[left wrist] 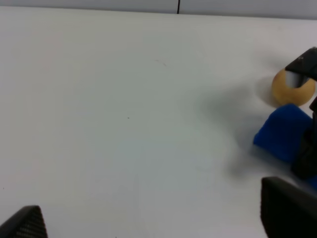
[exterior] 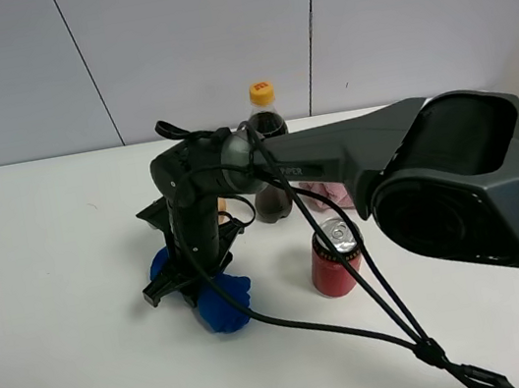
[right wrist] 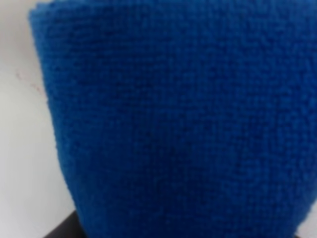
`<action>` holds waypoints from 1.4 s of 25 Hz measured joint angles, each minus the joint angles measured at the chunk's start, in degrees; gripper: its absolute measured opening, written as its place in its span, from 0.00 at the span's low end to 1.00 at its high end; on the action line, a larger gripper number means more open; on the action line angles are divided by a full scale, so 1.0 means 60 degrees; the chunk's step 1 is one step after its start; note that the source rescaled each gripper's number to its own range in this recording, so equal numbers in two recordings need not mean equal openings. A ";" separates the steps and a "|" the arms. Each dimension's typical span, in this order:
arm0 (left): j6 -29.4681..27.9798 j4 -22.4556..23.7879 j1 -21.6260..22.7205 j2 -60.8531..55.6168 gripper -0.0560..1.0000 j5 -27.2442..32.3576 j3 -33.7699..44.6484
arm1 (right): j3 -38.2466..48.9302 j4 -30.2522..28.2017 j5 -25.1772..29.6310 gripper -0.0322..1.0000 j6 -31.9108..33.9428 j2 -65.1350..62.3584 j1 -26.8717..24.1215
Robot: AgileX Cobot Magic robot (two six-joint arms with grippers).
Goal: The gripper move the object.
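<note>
The blue cloth bundle (exterior: 224,304) lies on the white table (exterior: 71,315), one lump on each side of my right gripper (exterior: 186,278). The black right arm reaches across from the right and its gripper points down onto the bundle's middle. In the right wrist view the blue cloth (right wrist: 178,124) fills the picture and hides the fingers, so I cannot tell how the jaws stand. The left wrist view shows the bundle (left wrist: 285,131) at its right edge. My left gripper (left wrist: 156,218) is open and empty over bare table, away from the bundle.
A dark cola bottle with a yellow cap (exterior: 271,152) stands behind the right arm. A red can (exterior: 336,259) stands right of the bundle. A pink cloth (exterior: 324,193) shows behind the arm. A tan ball (left wrist: 292,87) lies just beyond the bundle.
</note>
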 joint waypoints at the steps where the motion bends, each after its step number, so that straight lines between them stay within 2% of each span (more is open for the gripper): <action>1: 0.0000 0.0000 0.0000 0.0000 1.00 0.0000 0.0000 | 0.0000 0.0023 0.0076 0.21 0.0000 -0.0020 0.0000; 2: 0.0000 0.0000 0.0000 0.0000 1.00 0.0000 0.0000 | 0.0000 0.0023 0.0163 0.35 0.0000 -0.0032 0.0000; 4: 0.0000 0.0000 0.0000 0.0000 1.00 0.0000 0.0000 | 0.0000 0.0025 0.0259 0.71 0.0000 -0.0163 0.0000; 5: 0.0000 0.0000 0.0000 0.0000 1.00 0.0000 0.0000 | 0.0000 0.0025 0.0318 0.82 0.0000 -0.0278 0.0000; 6: 0.0000 0.0000 0.0000 0.0000 1.00 0.0000 0.0000 | 0.0000 0.0066 0.0370 0.90 0.0000 -0.0413 0.0000; 8: 0.0000 0.0000 0.0000 0.0000 1.00 0.0000 0.0000 | 0.0000 0.0074 0.0406 0.97 0.0000 -0.0864 0.0000; 15: 0.0000 0.0000 0.0000 0.0000 1.00 0.0000 0.0000 | 0.0000 0.0158 0.0455 1.00 0.0000 -0.3534 0.0000; 18: 0.0000 0.0000 0.0000 0.0000 1.00 0.0000 0.0000 | 0.0000 -0.0123 0.0484 1.00 0.0000 -0.4912 0.0000; 20: 0.0000 0.0000 0.0000 0.0000 1.00 0.0000 0.0000 | 0.0000 -0.0741 0.0484 1.00 0.0072 -0.5797 0.0007; 28: 0.0000 0.0000 0.0000 0.0000 1.00 0.0000 0.0000 | 0.0000 -0.4367 0.0756 1.00 0.1002 -0.8914 0.0017; 32: 0.0000 0.0000 0.0000 0.0000 1.00 0.0000 0.0000 | 0.0000 -0.5408 0.1206 1.00 0.1037 -1.0034 0.0017; 35: 0.0000 0.0000 0.0000 0.0000 1.00 0.0000 0.0000 | 0.0000 -0.5720 0.1784 1.00 0.0919 -1.0711 0.0017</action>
